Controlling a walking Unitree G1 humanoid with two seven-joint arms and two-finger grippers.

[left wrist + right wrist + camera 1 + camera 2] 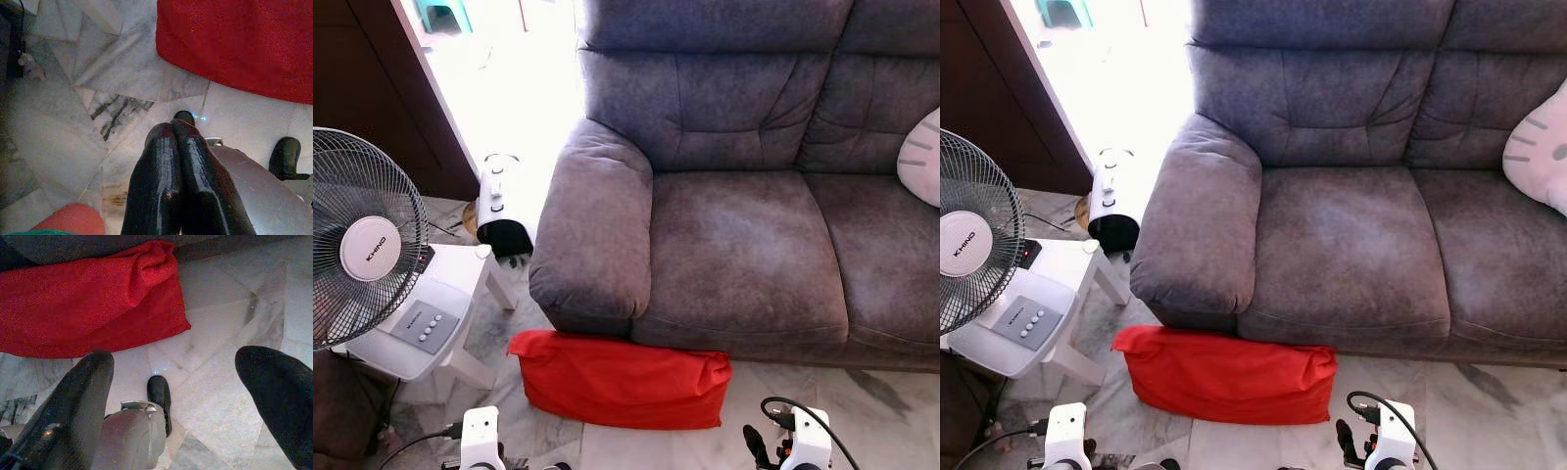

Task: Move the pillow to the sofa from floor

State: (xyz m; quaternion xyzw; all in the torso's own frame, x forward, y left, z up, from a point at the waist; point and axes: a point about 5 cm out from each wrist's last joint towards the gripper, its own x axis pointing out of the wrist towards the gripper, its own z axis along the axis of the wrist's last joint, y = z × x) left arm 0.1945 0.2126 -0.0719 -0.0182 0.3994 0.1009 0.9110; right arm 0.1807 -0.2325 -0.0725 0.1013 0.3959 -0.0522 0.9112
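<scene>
A red pillow (pixel 622 379) lies flat on the marble floor, pressed against the front of the grey sofa (pixel 744 245) below its left armrest. My left gripper (pixel 172 128) hangs low above the floor tiles, fingers shut with nothing between them, the red pillow (pixel 234 44) a short way beyond the tips. My right gripper (pixel 173 362) is open, its two fingers wide apart over the floor, with the red pillow (pixel 83 308) just ahead of them. Both wrists show at the bottom of the head views, left (pixel 480 439) and right (pixel 808 441).
A standing fan (pixel 362 245) on a white stool (pixel 440 313) is at my left. A small white and black heater (pixel 499 211) stands by the sofa's armrest. A white cushion (pixel 1540 147) rests on the sofa's right seat. Bright doorway at the back left.
</scene>
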